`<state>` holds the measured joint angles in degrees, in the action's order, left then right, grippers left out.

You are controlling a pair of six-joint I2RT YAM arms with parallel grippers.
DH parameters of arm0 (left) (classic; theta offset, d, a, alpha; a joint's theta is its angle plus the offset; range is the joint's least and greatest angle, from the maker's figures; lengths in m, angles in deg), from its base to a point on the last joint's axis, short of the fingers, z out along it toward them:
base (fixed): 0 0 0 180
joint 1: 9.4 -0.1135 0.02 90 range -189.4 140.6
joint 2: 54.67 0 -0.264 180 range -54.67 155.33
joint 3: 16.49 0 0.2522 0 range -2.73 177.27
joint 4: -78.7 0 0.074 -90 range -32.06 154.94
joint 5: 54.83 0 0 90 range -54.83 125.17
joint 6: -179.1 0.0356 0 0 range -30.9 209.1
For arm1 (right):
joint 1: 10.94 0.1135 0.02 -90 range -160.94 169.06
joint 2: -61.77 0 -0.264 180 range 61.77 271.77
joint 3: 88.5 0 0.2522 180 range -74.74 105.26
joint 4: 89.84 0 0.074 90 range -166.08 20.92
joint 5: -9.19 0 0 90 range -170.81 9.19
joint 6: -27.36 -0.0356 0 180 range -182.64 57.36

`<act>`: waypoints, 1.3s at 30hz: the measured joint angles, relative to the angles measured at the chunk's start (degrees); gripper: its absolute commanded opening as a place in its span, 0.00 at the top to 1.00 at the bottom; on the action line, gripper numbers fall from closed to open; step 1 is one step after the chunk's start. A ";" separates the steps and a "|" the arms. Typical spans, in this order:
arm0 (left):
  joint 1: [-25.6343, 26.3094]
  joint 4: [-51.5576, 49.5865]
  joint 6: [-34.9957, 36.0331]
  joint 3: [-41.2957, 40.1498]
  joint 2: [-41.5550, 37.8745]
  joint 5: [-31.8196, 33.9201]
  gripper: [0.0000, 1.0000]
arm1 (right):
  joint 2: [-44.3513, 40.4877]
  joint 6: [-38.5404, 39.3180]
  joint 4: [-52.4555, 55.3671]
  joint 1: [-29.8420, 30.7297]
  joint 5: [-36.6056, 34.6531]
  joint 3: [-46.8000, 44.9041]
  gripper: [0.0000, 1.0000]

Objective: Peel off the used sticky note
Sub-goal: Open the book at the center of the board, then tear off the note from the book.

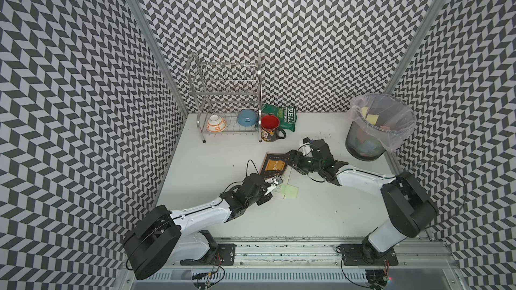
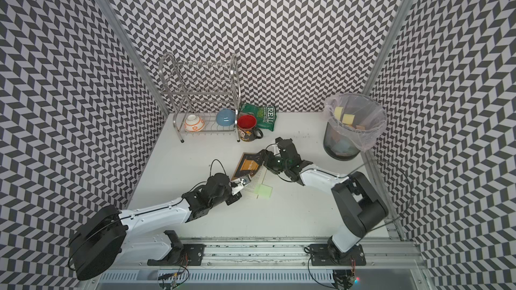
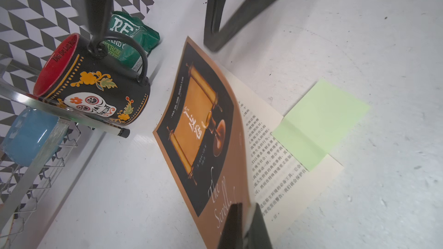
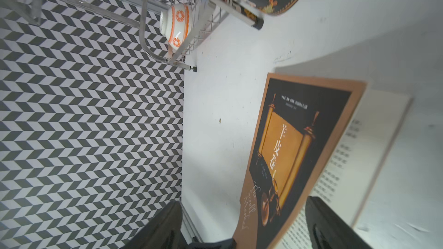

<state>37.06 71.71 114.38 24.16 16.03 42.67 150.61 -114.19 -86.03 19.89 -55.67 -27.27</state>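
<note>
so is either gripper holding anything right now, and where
The left gripper is shut on the book cover at its lower edge. The right gripper is open, holding nothing.

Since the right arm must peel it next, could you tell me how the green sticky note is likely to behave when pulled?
The green sticky note looks thin, so probably floppy and very light. One strip sits on the page, the rest overhanging the table; that free part should lift easily, though the page may rise too.

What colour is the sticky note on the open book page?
Light green sticky note; clearest in the left wrist view.
</note>
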 measured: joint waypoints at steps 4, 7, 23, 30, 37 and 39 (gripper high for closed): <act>-1.38 -0.42 -1.09 0.00 -0.26 -1.92 1.00 | -8.17 2.56 1.40 -0.72 -1.07 -7.98 0.17; -2.21 -0.83 -1.44 0.00 -1.14 -3.15 1.00 | -11.19 2.95 2.16 0.68 -1.40 -14.32 0.18; -3.08 -1.36 -2.21 0.00 -1.84 -5.25 1.00 | -5.42 -1.84 -6.99 10.71 -3.41 -21.92 0.26; -3.39 -1.38 -2.21 0.00 -1.84 -5.73 1.00 | -3.52 -4.72 -12.46 11.54 -3.48 -23.10 0.49; -3.50 -1.42 -2.21 0.00 -1.84 -5.92 1.00 | -3.65 -5.03 -13.97 11.67 -5.09 -23.26 0.83; -3.50 -1.42 -2.21 0.00 -1.84 -5.97 1.00 | -3.69 -4.92 -14.14 11.65 -5.66 -23.26 0.92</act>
<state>33.56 70.29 112.17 24.16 14.19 36.71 146.91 -119.11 -100.17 31.54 -61.33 -50.53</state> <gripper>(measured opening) 0.054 0.142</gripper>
